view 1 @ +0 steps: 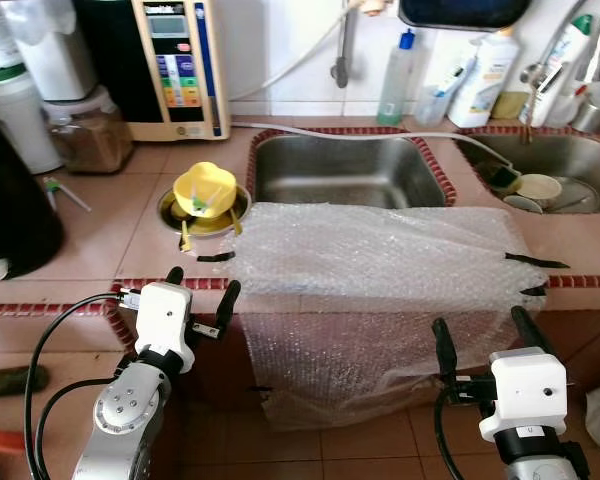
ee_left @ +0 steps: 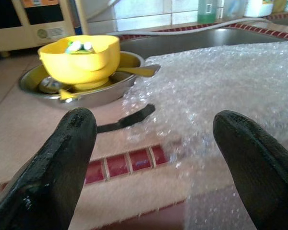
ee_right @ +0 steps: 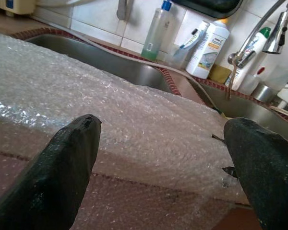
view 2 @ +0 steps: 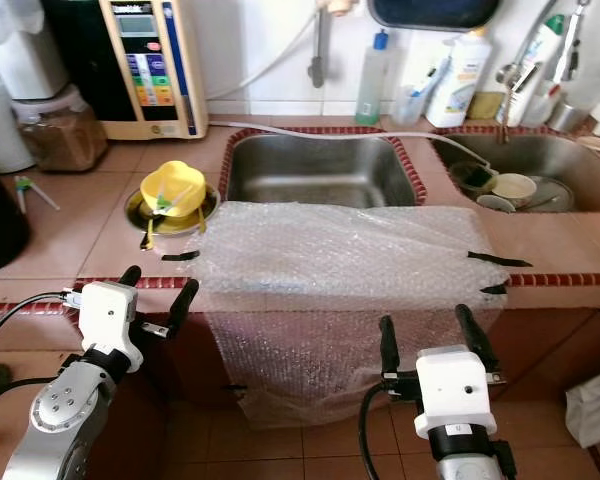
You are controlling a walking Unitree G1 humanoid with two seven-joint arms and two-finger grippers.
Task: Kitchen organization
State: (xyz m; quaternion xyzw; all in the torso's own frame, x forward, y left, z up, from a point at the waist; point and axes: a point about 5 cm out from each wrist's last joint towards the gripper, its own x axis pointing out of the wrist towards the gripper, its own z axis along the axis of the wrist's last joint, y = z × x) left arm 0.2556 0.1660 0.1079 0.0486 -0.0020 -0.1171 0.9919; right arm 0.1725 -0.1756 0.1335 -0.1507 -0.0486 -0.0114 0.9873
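Observation:
A sheet of bubble wrap [view 1: 380, 270] is taped over the tiled counter's front edge and hangs down the cabinet face. A yellow bowl [view 1: 203, 188] holding small green items sits in a shallow metal dish [view 1: 170, 207] left of the wrap, with a yellow utensil beside it. My left gripper [view 1: 200, 285] is open at the counter's front edge, just below the bowl and beside the wrap's left edge. My right gripper [view 1: 485, 328] is open lower down, in front of the hanging wrap near its right side. Both hold nothing.
An empty steel sink [view 1: 345, 170] lies behind the wrap; a second sink [view 1: 540, 165] to the right holds dishes. Bottles [view 1: 397, 78] and a tap [view 1: 540, 70] stand by the wall. A water purifier [view 1: 175, 65], jars [view 1: 88, 130] and a dark appliance [view 1: 10, 210] crowd the left.

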